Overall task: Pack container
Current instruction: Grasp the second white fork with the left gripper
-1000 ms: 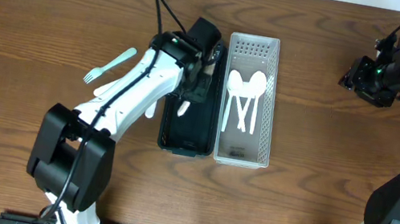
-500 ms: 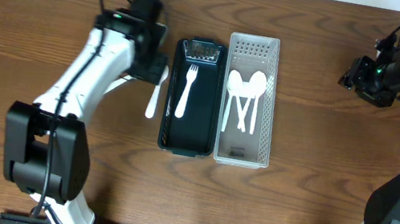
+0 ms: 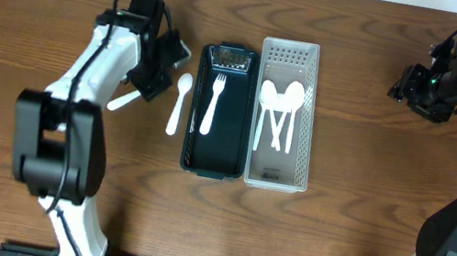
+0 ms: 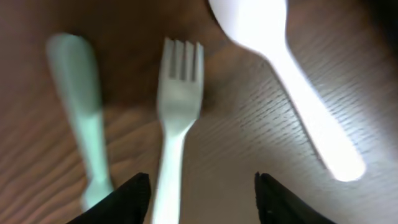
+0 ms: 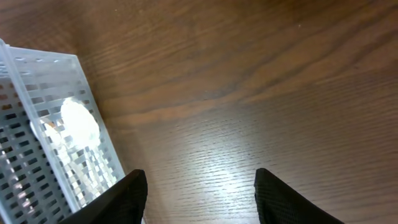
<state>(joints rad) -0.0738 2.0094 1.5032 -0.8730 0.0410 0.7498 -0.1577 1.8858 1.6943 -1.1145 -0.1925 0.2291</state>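
The left gripper is held part open and empty over the fork, whose handle is laid lengthwise between the jaws, tines away.

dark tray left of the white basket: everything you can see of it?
The dark tray is a long, narrow, open-topped bin, glossy like plastic, with a slotted section at its far end. It sits flat on the table, its right side against or nearly against the white basket. One white fork lies inside along its length, tines toward the far end. A white spoon lies on the table just left of it.
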